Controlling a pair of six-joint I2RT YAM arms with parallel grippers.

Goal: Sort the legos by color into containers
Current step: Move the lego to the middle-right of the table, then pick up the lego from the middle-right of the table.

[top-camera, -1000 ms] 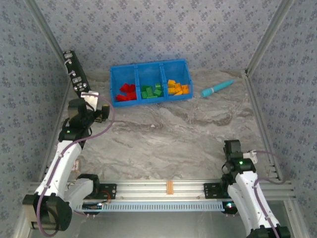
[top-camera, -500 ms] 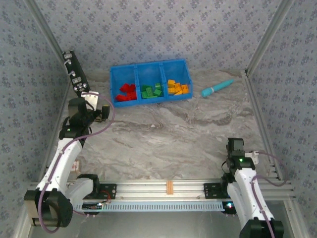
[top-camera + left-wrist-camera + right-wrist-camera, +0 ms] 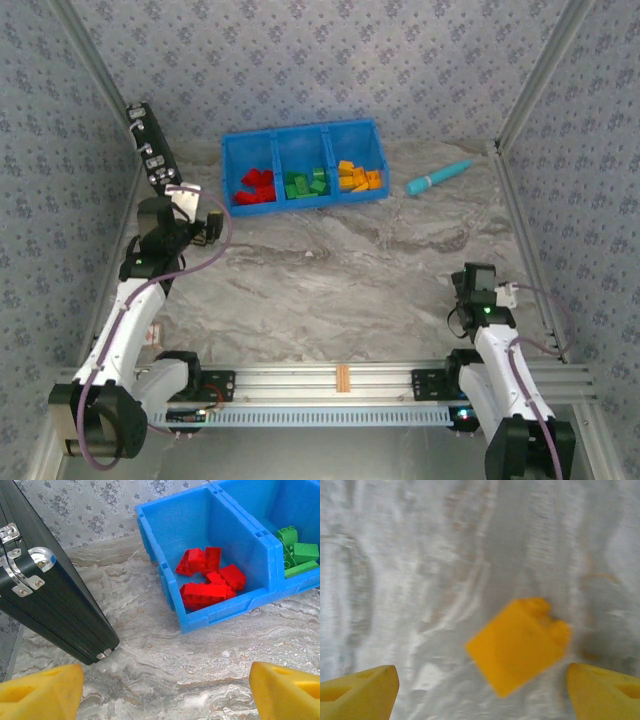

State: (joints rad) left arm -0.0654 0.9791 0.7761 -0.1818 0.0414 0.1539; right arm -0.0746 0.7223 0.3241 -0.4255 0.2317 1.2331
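The blue bin [image 3: 305,140] at the back holds the containers: red legos [image 3: 255,187] on the left, green legos [image 3: 306,184] in the middle, orange-yellow legos [image 3: 359,178] on the right. My left gripper [image 3: 205,228] hovers open near the bin's left corner. Its wrist view shows the red legos [image 3: 210,580] and green legos [image 3: 297,555] beyond its empty gripper [image 3: 165,695]. My right gripper [image 3: 478,280] is at the near right. It is open [image 3: 482,690] above a loose orange-yellow lego [image 3: 517,642], which lies tilted on the table between the fingertips, touching neither.
A black panel with silver parts [image 3: 150,150] leans at the left wall, close to my left gripper and seen as a dark case [image 3: 45,605]. A teal pen-like stick [image 3: 438,179] lies right of the bin. Metal frame posts border both sides.
My right gripper has moved a little away from its base. The left arm has barely shifted. The bin and its bricks are as before.
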